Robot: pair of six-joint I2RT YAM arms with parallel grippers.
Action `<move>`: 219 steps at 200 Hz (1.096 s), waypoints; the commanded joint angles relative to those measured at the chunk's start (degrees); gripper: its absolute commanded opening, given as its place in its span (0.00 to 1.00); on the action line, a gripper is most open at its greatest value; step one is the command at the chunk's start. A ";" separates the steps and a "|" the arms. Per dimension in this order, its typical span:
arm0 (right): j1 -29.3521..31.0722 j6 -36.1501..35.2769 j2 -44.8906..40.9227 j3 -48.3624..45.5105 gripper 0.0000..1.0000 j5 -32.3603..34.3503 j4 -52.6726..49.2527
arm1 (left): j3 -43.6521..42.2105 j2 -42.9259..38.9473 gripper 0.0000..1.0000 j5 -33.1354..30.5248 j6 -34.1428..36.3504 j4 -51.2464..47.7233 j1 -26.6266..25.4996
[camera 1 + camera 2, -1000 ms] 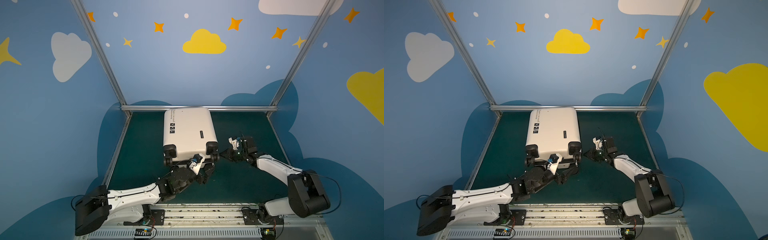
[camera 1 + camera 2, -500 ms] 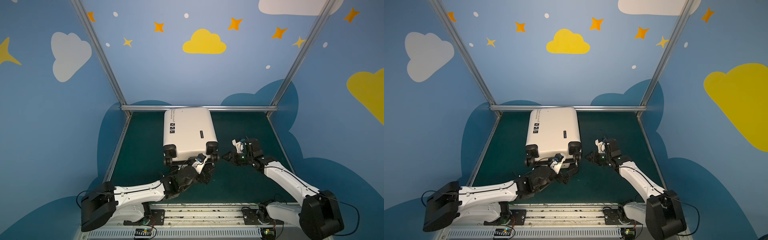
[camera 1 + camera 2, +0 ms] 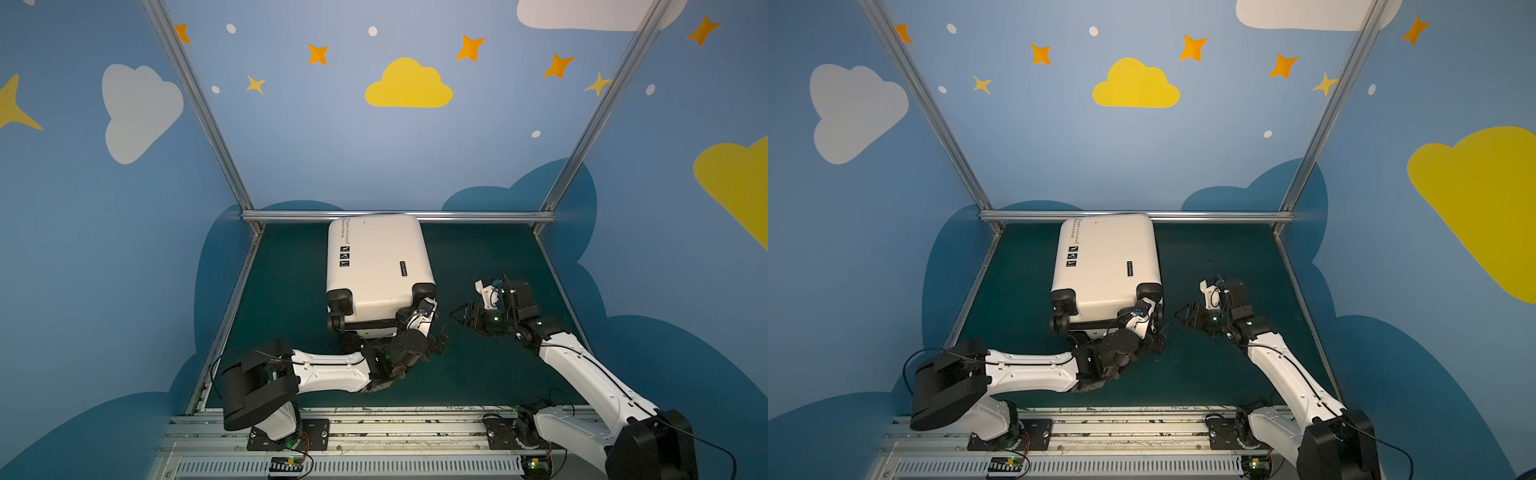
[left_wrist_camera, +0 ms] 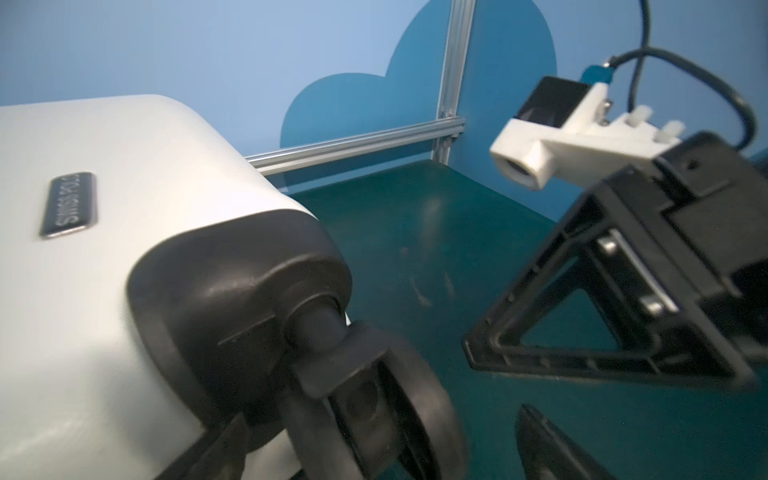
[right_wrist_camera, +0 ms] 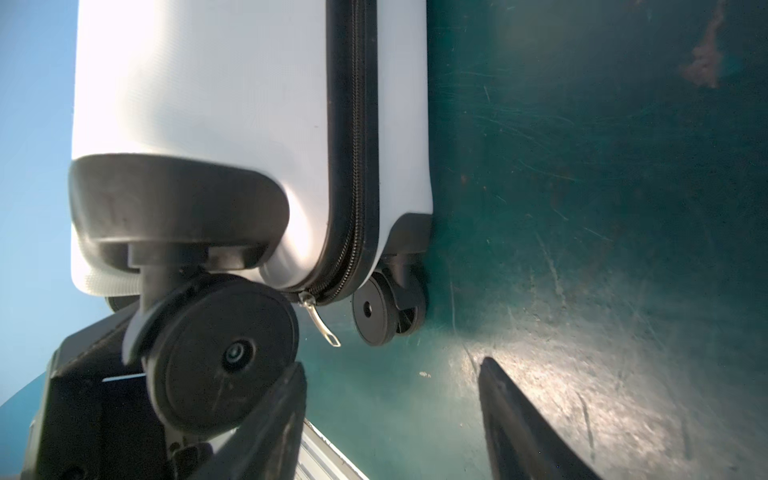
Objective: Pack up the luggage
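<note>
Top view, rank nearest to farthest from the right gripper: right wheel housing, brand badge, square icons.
From the right gripper:
1. right wheel housing, near corner of the luggage, facing it.
2. brand badge, right side of the shell.
3. square icons, left side of the shell.

Blocked at rear centre by closed luggage (image 3: 376, 266) near back rail (image 3: 478, 216); open over bare green mat (image 3: 490, 257) beside it; narrow between its wheel (image 5: 220, 353) and right gripper (image 3: 455, 318).
</note>
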 commanded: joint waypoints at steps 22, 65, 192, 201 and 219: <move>-0.64 0.02 -3.15 -3.92 0.66 0.35 1.08 | 4.28 2.66 0.96 -15.23 1.39 -1.11 -0.15; -0.69 1.43 -5.36 -7.66 0.66 1.08 5.39 | 3.28 1.10 0.83 -15.83 6.73 -2.78 -0.28; 2.72 -1.91 -1.14 -9.46 0.65 -5.62 15.82 | 2.55 -5.83 0.44 -3.57 20.31 -10.19 0.00; 3.56 -2.38 -0.73 -9.54 0.65 -5.59 16.78 | 2.77 -6.02 0.39 -2.56 20.44 -10.65 0.00; 5.37 -3.41 0.00 -9.62 0.65 -4.91 18.17 | 3.10 -6.36 0.34 -1.11 20.77 -10.95 0.01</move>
